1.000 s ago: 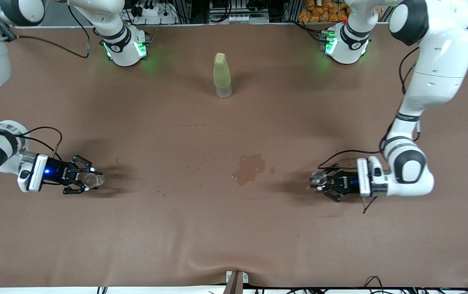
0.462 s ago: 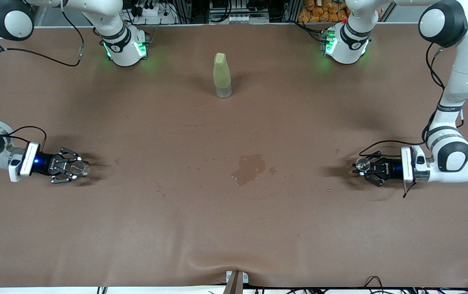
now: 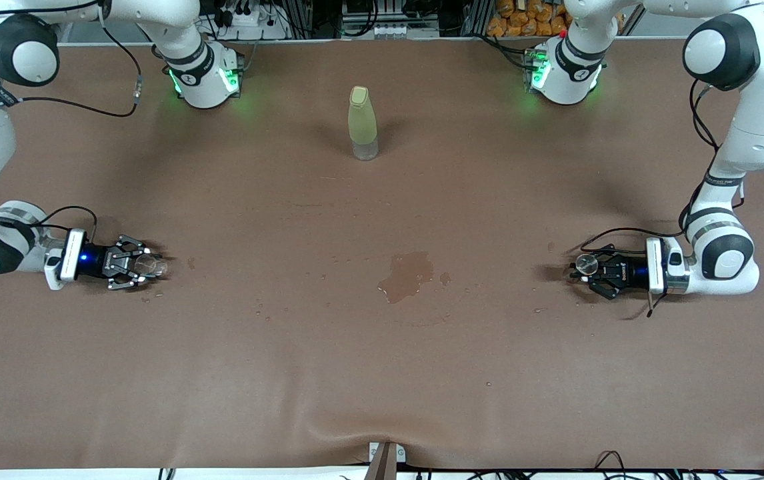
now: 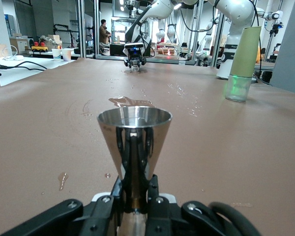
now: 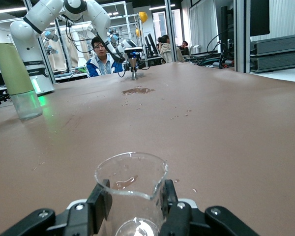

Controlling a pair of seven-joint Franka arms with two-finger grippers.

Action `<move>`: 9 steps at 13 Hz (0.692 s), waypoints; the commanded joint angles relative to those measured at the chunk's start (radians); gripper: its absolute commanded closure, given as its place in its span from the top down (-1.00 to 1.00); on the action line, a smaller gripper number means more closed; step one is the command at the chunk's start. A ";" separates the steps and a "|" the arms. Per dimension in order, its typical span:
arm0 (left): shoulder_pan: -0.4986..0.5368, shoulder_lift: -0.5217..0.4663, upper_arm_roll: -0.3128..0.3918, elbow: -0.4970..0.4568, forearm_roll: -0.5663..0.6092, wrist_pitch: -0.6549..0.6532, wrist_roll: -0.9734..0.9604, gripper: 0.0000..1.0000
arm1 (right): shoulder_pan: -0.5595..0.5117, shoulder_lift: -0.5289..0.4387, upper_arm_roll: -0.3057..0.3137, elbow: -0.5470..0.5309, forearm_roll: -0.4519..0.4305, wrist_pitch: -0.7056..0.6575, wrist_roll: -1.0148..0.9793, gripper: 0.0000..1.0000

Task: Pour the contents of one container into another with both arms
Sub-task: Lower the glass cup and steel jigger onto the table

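My left gripper point(image 3: 589, 269) is shut on a small metal cone-shaped cup point(image 3: 585, 264), low over the table near the left arm's end. In the left wrist view the cup point(image 4: 134, 140) stands upright between the black fingers point(image 4: 154, 183) of that gripper point(image 4: 135, 189). My right gripper point(image 3: 139, 266) is shut on a clear glass beaker point(image 3: 149, 265), low over the table near the right arm's end. The beaker point(image 5: 131, 179) is upright in the right gripper point(image 5: 132, 204), with a wet spot on the table showing through its wall. I cannot tell whether either vessel touches the table.
A pale green bottle point(image 3: 363, 123) with a clear base stands mid-table, close to the arms' bases. A wet puddle point(image 3: 408, 275) and scattered droplets lie on the brown mat point(image 3: 382, 373) between the two grippers.
The left gripper carried its vessel outward from the puddle toward its own end of the table, and both grippers sank lower; both grips stayed shut.
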 commanded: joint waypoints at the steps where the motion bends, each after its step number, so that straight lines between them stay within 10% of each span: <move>1: -0.006 0.001 -0.003 0.011 0.010 -0.006 0.007 -0.14 | -0.042 0.002 0.024 0.022 -0.020 -0.022 0.015 0.62; 3: -0.005 0.002 -0.003 0.009 0.011 -0.006 0.009 0.34 | -0.042 0.000 0.024 0.023 -0.019 -0.022 0.015 1.00; 9: 0.004 -0.007 0.000 0.009 0.018 -0.009 0.006 0.74 | -0.065 -0.018 0.021 0.129 -0.083 -0.024 0.072 1.00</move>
